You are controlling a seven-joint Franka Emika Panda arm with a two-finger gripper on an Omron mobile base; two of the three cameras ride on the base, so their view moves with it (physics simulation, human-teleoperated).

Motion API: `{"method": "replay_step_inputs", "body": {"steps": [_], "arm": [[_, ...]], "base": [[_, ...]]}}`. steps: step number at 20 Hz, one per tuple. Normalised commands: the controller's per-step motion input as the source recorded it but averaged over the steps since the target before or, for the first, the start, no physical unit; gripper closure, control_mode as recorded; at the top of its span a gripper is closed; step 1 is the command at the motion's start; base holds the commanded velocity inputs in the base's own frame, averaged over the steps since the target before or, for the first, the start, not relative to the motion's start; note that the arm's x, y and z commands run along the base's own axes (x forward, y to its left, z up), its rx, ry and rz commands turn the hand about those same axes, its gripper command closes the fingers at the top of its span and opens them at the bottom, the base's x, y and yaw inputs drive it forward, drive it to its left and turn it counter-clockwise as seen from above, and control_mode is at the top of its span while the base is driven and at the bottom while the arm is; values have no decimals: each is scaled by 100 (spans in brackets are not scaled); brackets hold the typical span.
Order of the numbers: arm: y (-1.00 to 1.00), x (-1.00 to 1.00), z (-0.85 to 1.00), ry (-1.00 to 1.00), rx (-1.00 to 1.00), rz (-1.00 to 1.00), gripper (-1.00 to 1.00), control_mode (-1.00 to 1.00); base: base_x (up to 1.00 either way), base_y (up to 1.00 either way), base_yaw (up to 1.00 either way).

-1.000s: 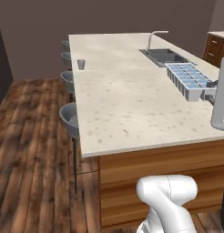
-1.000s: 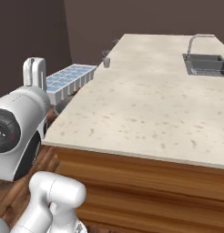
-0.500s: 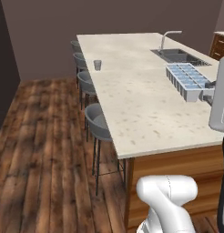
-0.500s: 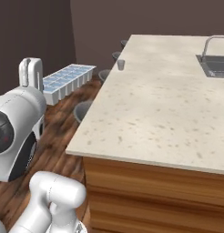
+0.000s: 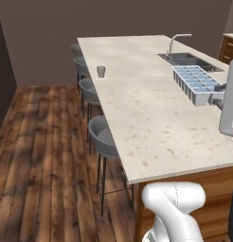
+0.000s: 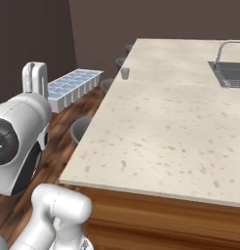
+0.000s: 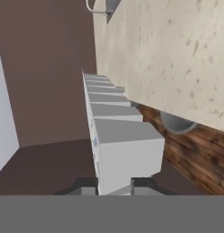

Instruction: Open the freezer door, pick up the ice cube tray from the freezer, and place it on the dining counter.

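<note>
The gripper had its jaws clamped on the near end of the ice cube tray, which stuck straight out from the fingertips in the hand view, underside blocks facing the camera. So the tray was held up in the air, not resting on anything.

From the left base view the ice cube tray showed its pale blue cells facing up, with the gripper gripping its near end beside the white arm link at the right edge. In that shot it looked level and overlapped the right part of the dining counter, near the steel sink and its faucet. From the right base view the same tray appeared off the counter's left edge, over the wooden floor, next to the white hand. Which of the two was true I couldn't tell.

On the counter itself sat a small grey cup near the stool side, well apart from the tray. Grey stools were lined up along that long edge, tucked partly beneath the overhang. Dark brown walls sat behind everything.
</note>
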Motion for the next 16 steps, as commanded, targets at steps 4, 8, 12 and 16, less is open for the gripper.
{"method": "replay_step_inputs", "body": {"steps": [4, 8, 12, 16], "arm": [[0, 0, 0, 0, 0, 0, 100, 100], [0, 0, 0, 0, 0, 0, 100, 100], [-14, 98, -15, 1, 2, 2, 100, -100], [-11, 100, -63, 4, 2, 8, 100, -100]], "base": [[74, 0, 0], [76, -1, 0], [0, 0, 0], [0, 0, 0]]}}
